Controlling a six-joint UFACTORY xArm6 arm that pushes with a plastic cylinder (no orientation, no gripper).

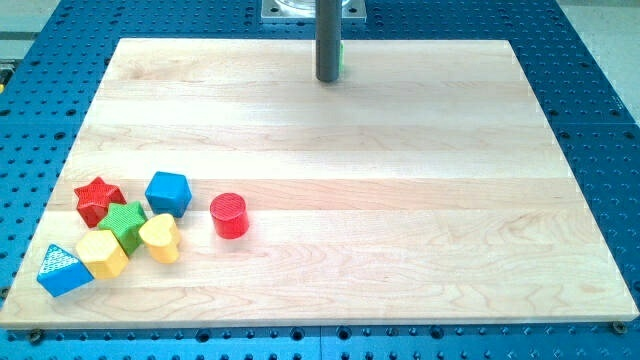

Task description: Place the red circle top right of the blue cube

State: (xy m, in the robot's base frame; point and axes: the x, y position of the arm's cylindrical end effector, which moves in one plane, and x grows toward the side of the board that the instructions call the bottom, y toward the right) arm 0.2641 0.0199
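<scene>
A pale wooden board (400, 120) is lying on a blue perforated table (600, 60). The dark rod is hanging down at the view's top centre, and my tip (327, 79) is resting near the board's top edge, right beside a green block; a sliver of it (341, 55) is showing just behind the rod on its right side, its shape too hidden to identify. The rod is carrying no jaws, so there is nothing to be spread or pressed together. The red circle (229, 215) is standing alone in the lower left part of the board, to the view's right of and slightly lower than the blue cube (167, 192), near it but not touching. The remaining blocks are clustering at the view's lower left: a red star (99, 200) is sitting left of the blue cube, a green star-like block (126, 224) is lying below them, a yellow heart (160, 238) and a yellow block (102, 254) are flanking it, and a blue triangle (63, 270) is sitting nearest the corner.
</scene>
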